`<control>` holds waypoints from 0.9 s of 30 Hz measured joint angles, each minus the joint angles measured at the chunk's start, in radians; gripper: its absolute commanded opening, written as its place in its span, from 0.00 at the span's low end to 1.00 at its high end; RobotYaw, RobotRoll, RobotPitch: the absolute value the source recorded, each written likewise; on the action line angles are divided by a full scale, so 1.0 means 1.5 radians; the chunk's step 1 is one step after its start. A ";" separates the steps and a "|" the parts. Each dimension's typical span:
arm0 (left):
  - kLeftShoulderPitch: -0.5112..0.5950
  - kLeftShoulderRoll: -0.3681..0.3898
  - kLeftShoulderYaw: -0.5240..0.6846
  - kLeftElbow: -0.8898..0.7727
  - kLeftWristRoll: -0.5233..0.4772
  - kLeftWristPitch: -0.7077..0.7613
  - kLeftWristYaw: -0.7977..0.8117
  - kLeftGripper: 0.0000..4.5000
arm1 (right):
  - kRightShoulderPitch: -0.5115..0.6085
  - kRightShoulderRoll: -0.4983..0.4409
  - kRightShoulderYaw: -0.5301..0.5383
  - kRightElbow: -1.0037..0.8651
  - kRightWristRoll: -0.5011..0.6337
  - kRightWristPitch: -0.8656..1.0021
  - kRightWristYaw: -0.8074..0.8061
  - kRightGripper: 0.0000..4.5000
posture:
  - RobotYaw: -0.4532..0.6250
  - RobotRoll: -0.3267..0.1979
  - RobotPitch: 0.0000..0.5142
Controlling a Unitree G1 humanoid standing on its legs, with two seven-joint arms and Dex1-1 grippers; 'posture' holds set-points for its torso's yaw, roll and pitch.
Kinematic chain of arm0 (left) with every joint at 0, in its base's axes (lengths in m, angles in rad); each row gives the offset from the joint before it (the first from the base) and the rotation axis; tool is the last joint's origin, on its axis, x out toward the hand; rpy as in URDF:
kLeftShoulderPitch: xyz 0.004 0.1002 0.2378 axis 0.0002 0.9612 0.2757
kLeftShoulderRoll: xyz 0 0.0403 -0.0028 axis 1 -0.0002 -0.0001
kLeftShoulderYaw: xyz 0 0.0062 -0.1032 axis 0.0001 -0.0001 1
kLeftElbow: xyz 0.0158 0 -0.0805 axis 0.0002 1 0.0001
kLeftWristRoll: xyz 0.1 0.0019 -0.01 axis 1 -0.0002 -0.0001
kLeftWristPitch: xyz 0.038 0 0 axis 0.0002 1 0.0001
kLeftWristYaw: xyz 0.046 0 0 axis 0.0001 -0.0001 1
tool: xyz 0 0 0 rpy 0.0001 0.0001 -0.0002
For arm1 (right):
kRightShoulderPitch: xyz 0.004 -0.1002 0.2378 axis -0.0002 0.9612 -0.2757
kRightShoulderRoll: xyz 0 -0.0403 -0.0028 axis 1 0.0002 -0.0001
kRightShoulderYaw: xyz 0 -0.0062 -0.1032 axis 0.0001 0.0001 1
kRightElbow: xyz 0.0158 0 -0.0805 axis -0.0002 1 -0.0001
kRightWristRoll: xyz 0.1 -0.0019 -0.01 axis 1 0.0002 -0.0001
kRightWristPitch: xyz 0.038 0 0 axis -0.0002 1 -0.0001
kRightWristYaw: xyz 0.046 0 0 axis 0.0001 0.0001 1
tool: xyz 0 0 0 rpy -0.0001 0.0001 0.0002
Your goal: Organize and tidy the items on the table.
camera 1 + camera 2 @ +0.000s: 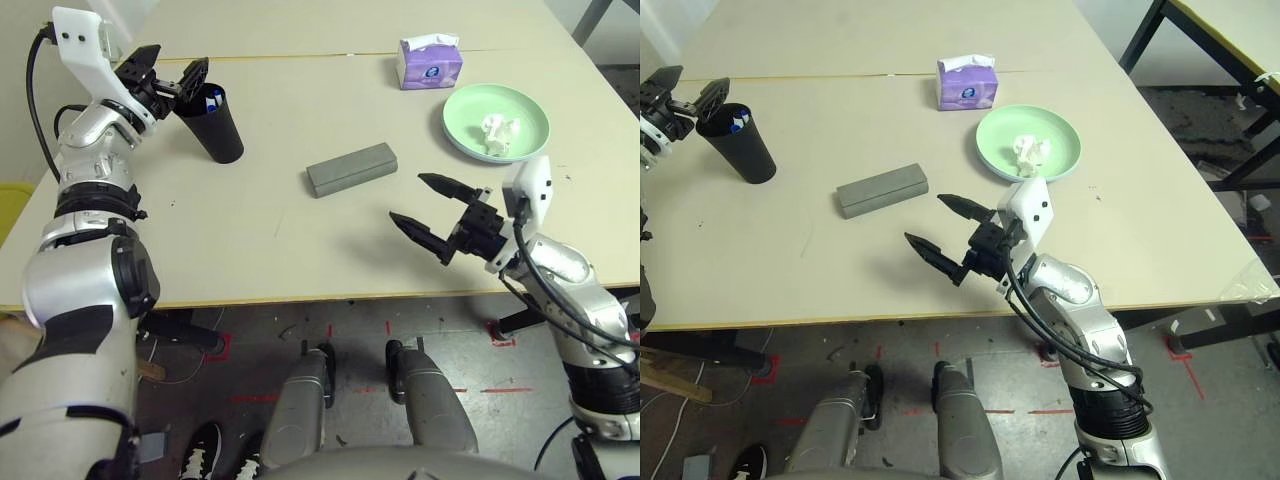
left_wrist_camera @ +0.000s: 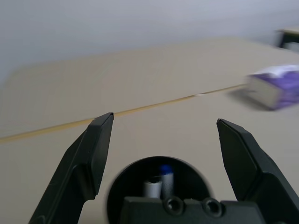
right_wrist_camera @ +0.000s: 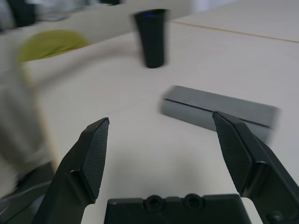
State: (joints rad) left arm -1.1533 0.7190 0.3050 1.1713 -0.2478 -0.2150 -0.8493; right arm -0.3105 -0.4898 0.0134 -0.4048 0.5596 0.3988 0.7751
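Observation:
A black cup [image 1: 216, 128] stands at the table's [image 1: 250, 240] far left, with two white markers inside; one blue cap [image 2: 164, 170] shows next to a white marker end [image 2: 152, 189]. My left gripper [image 1: 175, 68] hovers open just above the cup's rim, nothing between its fingers. The grey glasses case [image 1: 350, 168] lies closed mid-table. A pale-green plate [image 1: 520, 112] at the far right holds a crumpled white tissue [image 1: 498, 135]. My right gripper [image 1: 406, 197] stands open and empty, low over the table to the right of the case [image 3: 219, 112] and pointing towards it.
A purple tissue box [image 1: 430, 62] stands behind the plate near the table's seam line [image 2: 140, 109]. The table's near edge runs just below my right gripper. A yellow object [image 3: 51, 42] sits beyond the table's left side.

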 measured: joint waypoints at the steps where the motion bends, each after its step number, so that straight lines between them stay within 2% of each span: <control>1: 0.000 0.003 0.008 -0.014 -0.010 0.000 -0.014 1.00 | -0.023 0.003 -0.008 -0.011 0.018 0.011 -0.007 1.00 | 0.25 0.62 0.46; 4: 0.000 0.022 0.044 -0.054 -0.046 0.004 -0.007 1.00 | -0.102 0.010 -0.068 -0.005 0.046 0.025 -0.064 1.00 | 0.26 0.62 0.46; 7: 0.032 0.071 0.087 -0.115 -0.075 0.018 0.035 1.00 | -0.128 -0.035 -0.153 0.045 0.034 0.017 -0.109 1.00 | 0.28 0.62 0.47; 9: 0.102 0.115 0.121 -0.160 -0.082 0.031 0.070 1.00 | -0.101 -0.081 -0.220 0.104 0.006 0.006 -0.131 1.00 | 0.29 0.62 0.48; 13: 0.289 0.135 0.185 -0.248 -0.102 0.068 0.128 1.00 | -0.022 -0.140 -0.305 0.155 -0.041 -0.014 -0.160 1.00 | 0.32 0.62 0.49; 16: 0.393 0.133 0.224 -0.285 -0.116 0.098 0.156 1.00 | 0.033 -0.155 -0.364 0.200 -0.071 -0.033 -0.181 1.00 | 0.33 0.62 0.51; 20: 0.485 0.098 0.232 -0.370 -0.122 0.102 0.163 1.00 | 0.079 -0.147 -0.380 0.229 -0.098 -0.070 -0.201 1.00 | 0.33 0.62 0.52; 23: 0.527 0.040 0.215 -0.413 -0.122 0.120 0.172 1.00 | 0.090 -0.129 -0.386 0.247 -0.112 -0.080 -0.228 1.00 | 0.33 0.62 0.52; 27: 0.529 0.013 0.185 -0.457 -0.122 0.142 0.183 1.00 | 0.090 -0.105 -0.386 0.251 -0.114 -0.083 -0.253 1.00 | 0.34 0.62 0.53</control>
State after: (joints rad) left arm -0.3597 0.7390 0.5820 0.4864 -0.4301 -0.0021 -0.5744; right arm -0.1753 -0.6471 -0.5659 -0.0287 0.3880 0.2747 0.3955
